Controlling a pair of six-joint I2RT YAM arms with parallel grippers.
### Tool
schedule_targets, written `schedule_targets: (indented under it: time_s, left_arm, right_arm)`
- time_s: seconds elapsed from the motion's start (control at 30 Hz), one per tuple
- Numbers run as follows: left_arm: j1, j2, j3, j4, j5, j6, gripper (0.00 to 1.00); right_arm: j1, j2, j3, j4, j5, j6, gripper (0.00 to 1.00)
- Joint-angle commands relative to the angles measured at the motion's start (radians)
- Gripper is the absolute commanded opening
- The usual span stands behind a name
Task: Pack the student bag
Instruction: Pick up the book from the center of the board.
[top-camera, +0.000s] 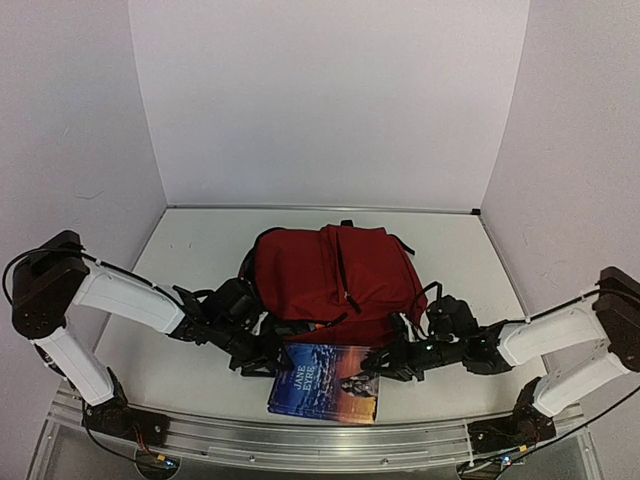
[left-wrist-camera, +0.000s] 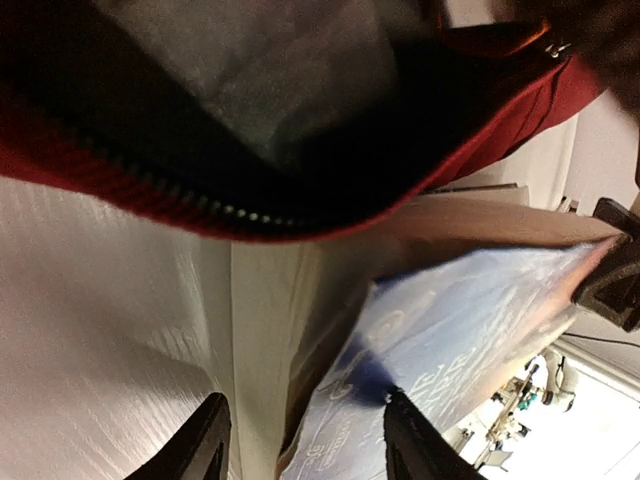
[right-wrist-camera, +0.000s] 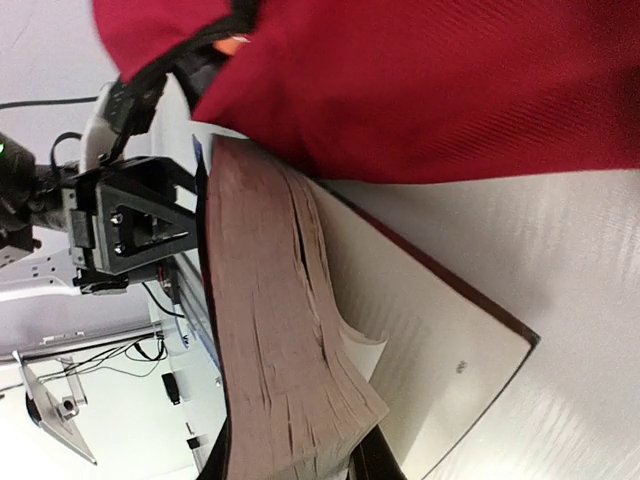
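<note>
While the left gripper sits lower left of centre in the top view, its fingers stand apart, straddling a corner of the thick blue-covered paperback book without clamping it. Centre frame: the soft dark-red fabric backpack lies on the white table. Its black-zippered mouth gapes toward the bottom edge, grey lining showing. The book lies just in front of that opening. Lower right of centre, the right gripper looks clamped on the book's page edge, and that side is tilted up off the table. Step in hand, as I judge it: loading the book into the bag. The next move calls for holding the bag's upper lip clear, then sliding the book up-frame into the mouth without snagging the zipper.
</note>
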Motion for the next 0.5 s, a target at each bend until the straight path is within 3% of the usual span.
schedule_targets:
  time_s: [0.0,0.2,0.33,0.47]
  left_arm:
    - [0.005,-0.215,0.028,-0.12,-0.149,0.035,0.69]
    - [0.113,-0.426,0.166,-0.362,-0.201,0.12,0.95]
    - [0.187,-0.535,0.264,-0.418,-0.207,0.18,1.0]
    - [0.196,-0.554,0.337,-0.393,-0.238,0.191,1.0]
  right_arm:
    - [0.009,-0.276,0.156,-0.134,0.026,-0.103,0.0]
    - [0.007,-0.413,0.381,-0.413,0.121,-0.17,0.0]
    - [0.005,-0.384,0.589,-0.554,0.318,-0.23,0.0]
    - [0.005,-0.318,0.754,-0.546,0.499,-0.267,0.0]
